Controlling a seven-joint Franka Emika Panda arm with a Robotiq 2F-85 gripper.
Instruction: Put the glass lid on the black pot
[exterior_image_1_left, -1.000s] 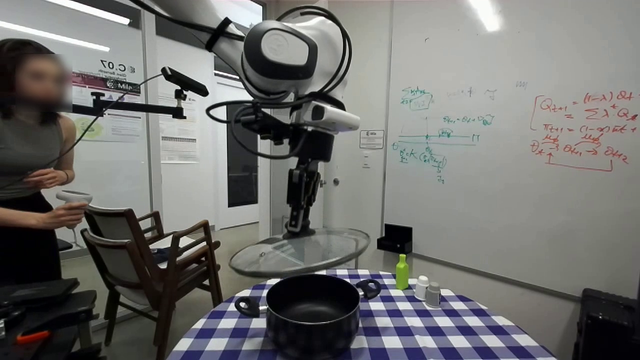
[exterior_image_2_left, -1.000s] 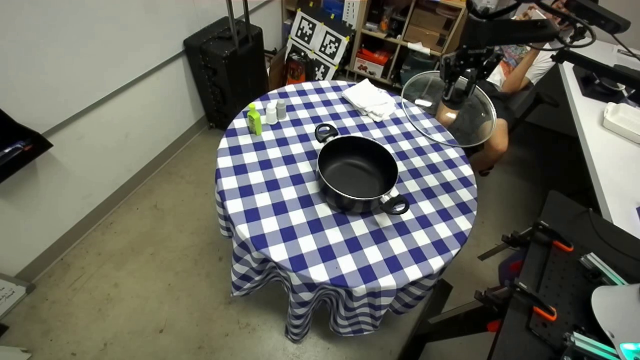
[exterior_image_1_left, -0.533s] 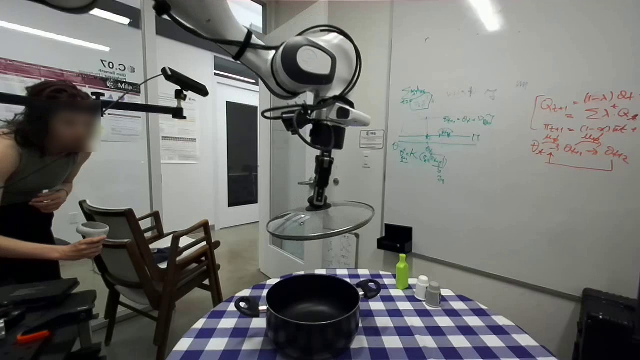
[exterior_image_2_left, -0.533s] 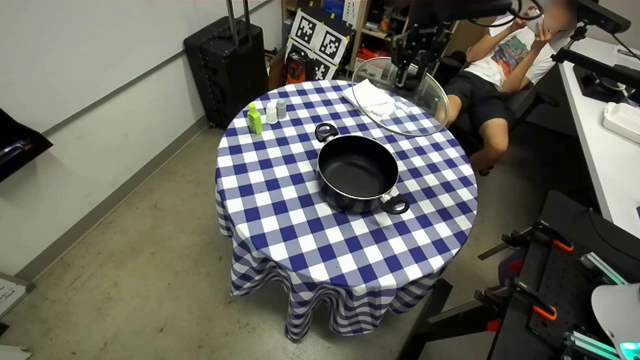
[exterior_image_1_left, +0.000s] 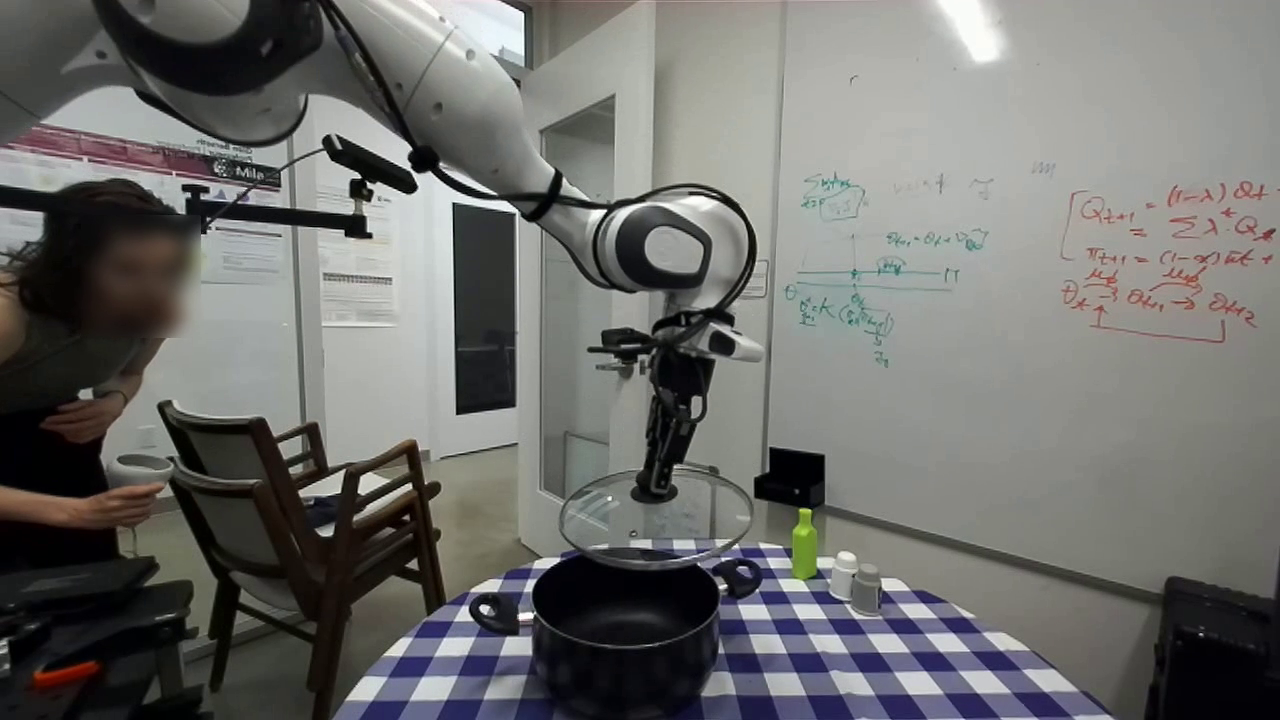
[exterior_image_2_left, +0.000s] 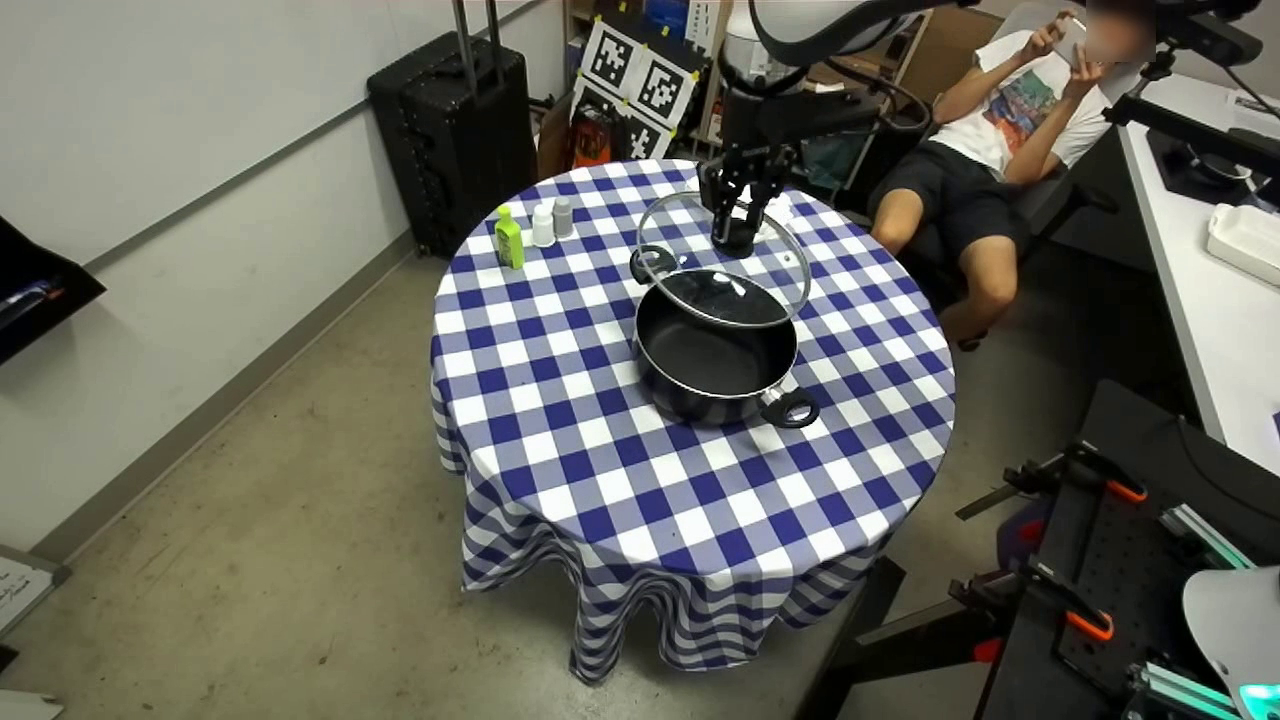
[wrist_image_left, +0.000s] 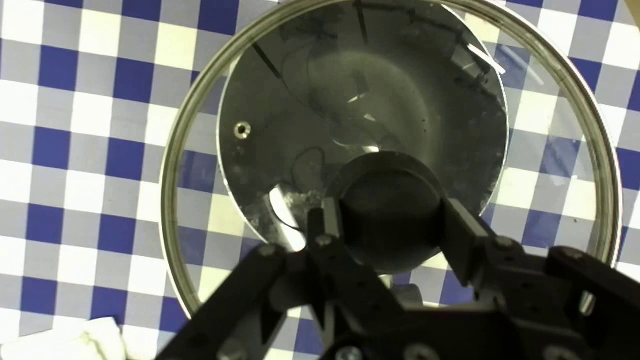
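Note:
My gripper (exterior_image_1_left: 655, 487) is shut on the dark centre knob of the glass lid (exterior_image_1_left: 605, 520), also seen in an exterior view (exterior_image_2_left: 690, 225). In the wrist view the fingers (wrist_image_left: 387, 212) press both sides of the knob, with the clear lid (wrist_image_left: 195, 165) spread below. The lid is tilted and hangs above the rear part of the black pot (exterior_image_1_left: 625, 655). In an exterior view the pot (exterior_image_2_left: 690, 400) stands upright and uncovered on the table, its far rim seen through the lid. In the wrist view the pot shows smaller through the glass, apart from it.
A green bottle (exterior_image_1_left: 804, 545), a white shaker (exterior_image_1_left: 843, 576) and a grey shaker (exterior_image_1_left: 867, 590) stand beyond the pot on the checked tablecloth (exterior_image_2_left: 600, 480). A white cloth (wrist_image_left: 70, 342) lies near the table edge. Wooden chairs (exterior_image_1_left: 240, 480) and two people are around the table.
The arm has carried the lid from beside the table inward to above the pot's rear part, rising and then lowering. The lid's tilt has changed. The pot has not moved.

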